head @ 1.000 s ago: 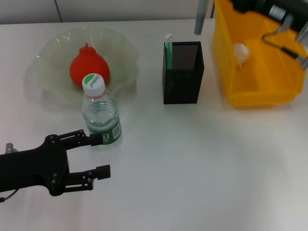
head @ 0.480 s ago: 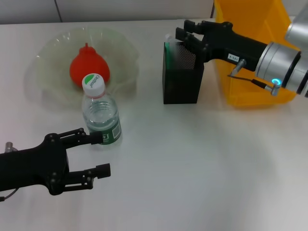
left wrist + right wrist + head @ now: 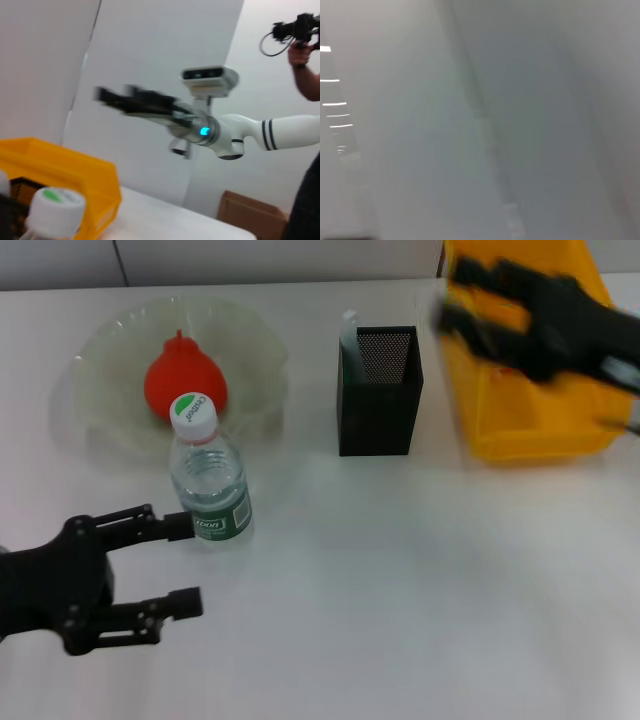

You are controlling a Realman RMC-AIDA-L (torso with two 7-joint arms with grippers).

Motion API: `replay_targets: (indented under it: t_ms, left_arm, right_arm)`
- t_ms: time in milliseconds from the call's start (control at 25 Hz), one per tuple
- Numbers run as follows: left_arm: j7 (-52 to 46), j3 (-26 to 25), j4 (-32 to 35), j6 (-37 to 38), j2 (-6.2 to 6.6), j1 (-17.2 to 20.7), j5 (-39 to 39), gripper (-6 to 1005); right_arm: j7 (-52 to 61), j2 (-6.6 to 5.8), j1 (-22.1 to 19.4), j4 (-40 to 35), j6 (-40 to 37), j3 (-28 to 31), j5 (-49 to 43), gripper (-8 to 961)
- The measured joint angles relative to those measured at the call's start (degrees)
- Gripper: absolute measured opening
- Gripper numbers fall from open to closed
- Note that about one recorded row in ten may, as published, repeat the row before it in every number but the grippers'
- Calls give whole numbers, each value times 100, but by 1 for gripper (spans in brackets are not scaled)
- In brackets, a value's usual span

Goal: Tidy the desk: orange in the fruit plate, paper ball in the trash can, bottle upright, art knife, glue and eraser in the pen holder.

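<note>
The orange [image 3: 183, 382] is seen lying in the fruit plate [image 3: 100, 350] near the tabletop's [image 3: 400, 580] far left corner. The bottle [image 3: 208, 478] stands upright just in front of the plate, white cap up. The pen holder [image 3: 378, 392] stands mid-tabletop toward the far edge, with a pale stick [image 3: 347, 320] showing above its left rim. The trash can [image 3: 525, 390] sits at the far right edge.

The left tool [image 3: 178, 565] is held in the air near the tabletop's front left corner, fingers spread apart, the upper fingertip close beside the bottle's label — whether it touches cannot be told. Against the frame half a second earlier, it is found shifted slightly toward the left edge, and the bottle is unmoved.

The right tool [image 3: 470, 295] is recorded blurred above the trash can's far left corner; half a second ago it was over the pen holder's top. Its fingers appear parted — nothing is seen between them.
</note>
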Motion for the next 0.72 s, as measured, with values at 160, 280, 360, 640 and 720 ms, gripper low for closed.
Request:
replay_targets:
  t_ms: [160, 280, 360, 640, 720]
  left_arm:
    - [-166, 22, 49, 185, 196, -63, 18, 800]
    - [-234, 26, 50, 191, 239, -144, 46, 800]
    - [-254, 27, 53, 194, 243, -164, 51, 800]
    - [-442, 76, 87, 199, 248, -327, 121, 800]
    - [-442, 89, 90, 199, 236, -327, 125, 800]
  right_arm:
    - [-224, -156, -427, -110, -2333, 223, -1087, 684]
    - [-816, -1, -503, 401, -2535, 296, -1741, 796]
    - [-1105, 69, -465, 738, -2386, 301, -1938, 796]
    - [-1466, 151, -347, 1186, -2056, 282, -2058, 797]
    - [-1467, 152, -332, 1186, -2042, 290, -2059, 797]
